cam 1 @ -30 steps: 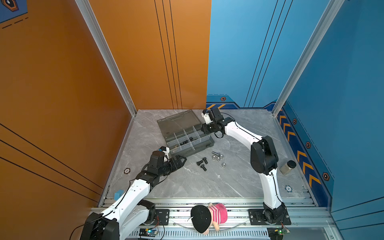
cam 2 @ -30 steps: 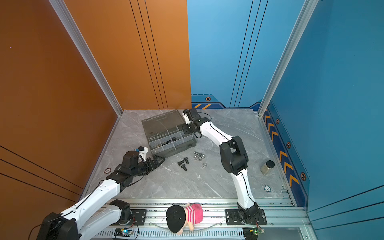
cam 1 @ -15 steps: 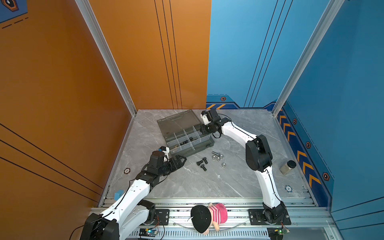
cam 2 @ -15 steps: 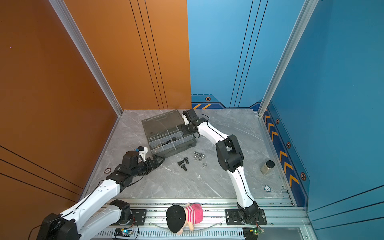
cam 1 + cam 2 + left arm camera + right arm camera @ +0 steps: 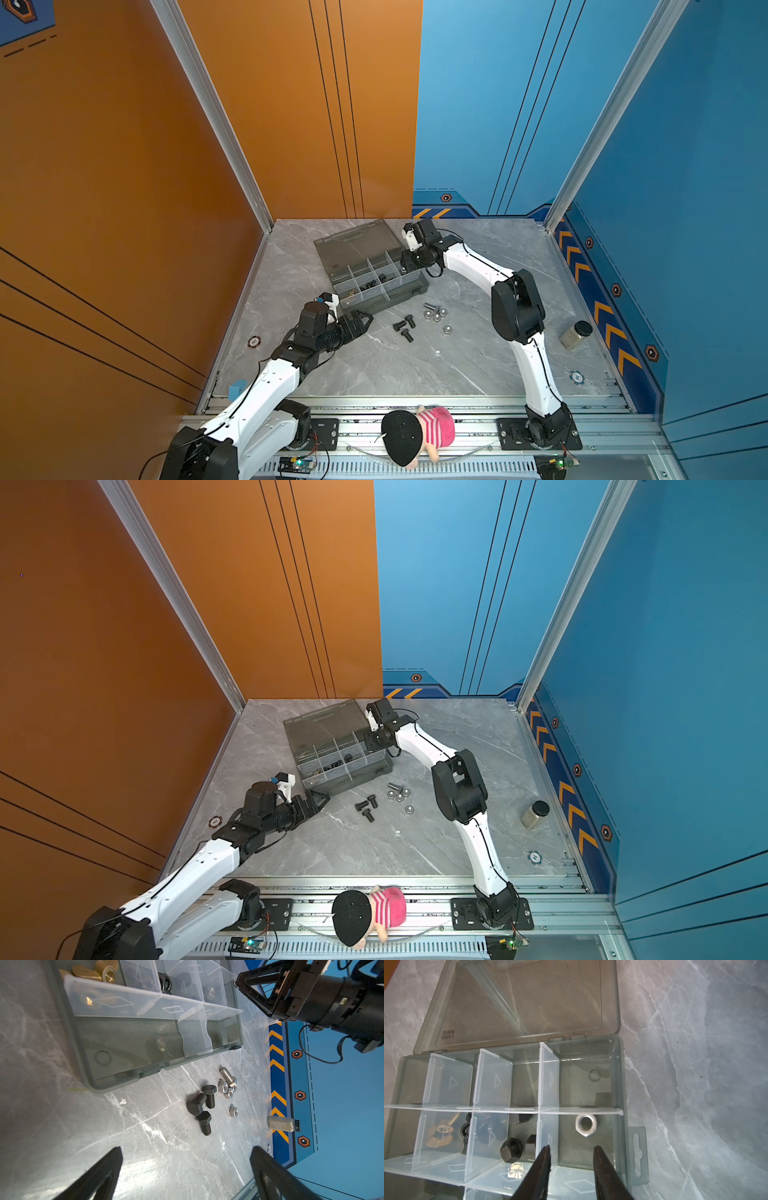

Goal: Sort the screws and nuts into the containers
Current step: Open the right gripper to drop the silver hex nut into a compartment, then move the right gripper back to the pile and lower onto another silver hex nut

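The loose pile lies to the right of the left gripper (image 5: 186,1148), close ahead of its tips, on the grey marbled tabletop (image 5: 457,365). This gripper's jaws stand wide apart and hold nothing. It sits low by the near left corner of the smoky grey translucent plastic organiser case (image 5: 390,302). Nearest to it are three stubby black hex-head bolts (image 5: 195,1105). The closest one points its head toward the gripper, so the long axis runs along the reach and the jaws would likely close across the shank.

Just beyond the bolts, further right, lie the longer shiny silver bolt (image 5: 227,1075) and small silver hex nuts (image 5: 223,1086), with one nut (image 5: 233,1111) apart from the cluster.

The right gripper (image 5: 572,1148) hangs over the case's right end, jaws apart and empty. A silver hex nut (image 5: 586,1125) rests flat in the cell just past its tips. The left arm looks nearer the black bolts.
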`<action>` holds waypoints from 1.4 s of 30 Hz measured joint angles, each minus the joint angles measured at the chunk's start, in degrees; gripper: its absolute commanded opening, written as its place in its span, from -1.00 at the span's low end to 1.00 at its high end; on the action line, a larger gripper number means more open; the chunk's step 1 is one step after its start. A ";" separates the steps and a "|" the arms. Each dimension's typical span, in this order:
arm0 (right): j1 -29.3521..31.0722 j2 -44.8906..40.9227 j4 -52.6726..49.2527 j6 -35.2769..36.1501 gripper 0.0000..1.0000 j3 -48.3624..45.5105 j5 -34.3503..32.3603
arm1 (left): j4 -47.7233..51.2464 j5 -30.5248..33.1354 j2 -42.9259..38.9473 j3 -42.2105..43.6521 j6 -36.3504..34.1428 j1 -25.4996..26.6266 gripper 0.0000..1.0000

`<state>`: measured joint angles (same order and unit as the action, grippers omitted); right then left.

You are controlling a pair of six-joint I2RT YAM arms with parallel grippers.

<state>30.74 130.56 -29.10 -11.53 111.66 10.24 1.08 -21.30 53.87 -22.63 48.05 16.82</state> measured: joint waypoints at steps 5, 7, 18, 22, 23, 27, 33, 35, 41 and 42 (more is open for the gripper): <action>0.00 -6.03 -1.09 0.20 -0.19 -6.86 0.00 | 0.00 0.02 -0.24 0.00 0.00 0.00 0.95; 0.00 -10.03 -1.38 0.22 -0.17 -11.23 -0.07 | 0.00 0.00 -0.31 0.00 0.00 0.00 0.95; 0.11 -29.86 -3.08 -0.33 -0.13 -36.94 -3.23 | -0.24 -0.15 -0.15 0.00 0.02 0.00 0.95; 0.35 -35.32 -3.89 -1.68 -0.10 -46.31 -4.15 | -0.66 -0.26 0.94 0.00 0.02 0.00 0.95; 0.44 -36.33 -4.11 -2.08 -0.10 -47.87 -4.17 | -0.79 -0.31 1.31 0.00 0.02 0.00 0.95; 1.09 -39.80 -4.37 -3.65 -0.07 -52.50 -4.57 | -1.09 -0.48 2.80 -0.33 0.02 0.11 0.95; 1.53 -40.72 -3.98 -5.29 -0.06 -54.27 -4.55 | -1.77 -0.83 4.17 -1.49 0.02 0.66 0.95; 1.66 -40.52 -3.65 -5.51 -0.06 -54.42 -4.55 | -1.86 -0.87 4.37 -1.55 0.02 0.87 0.95; 2.23 -38.12 -1.77 -5.99 -0.06 -54.42 -4.55 | -2.23 -0.90 4.92 -1.55 0.02 1.16 0.95; 2.25 -37.66 -1.66 -6.08 -0.06 -54.42 -4.52 | -2.23 -0.90 4.92 -1.55 0.04 1.22 0.95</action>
<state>32.99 92.90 -30.76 -17.61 57.23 5.72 -1.15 -22.20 58.78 -24.18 48.10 18.04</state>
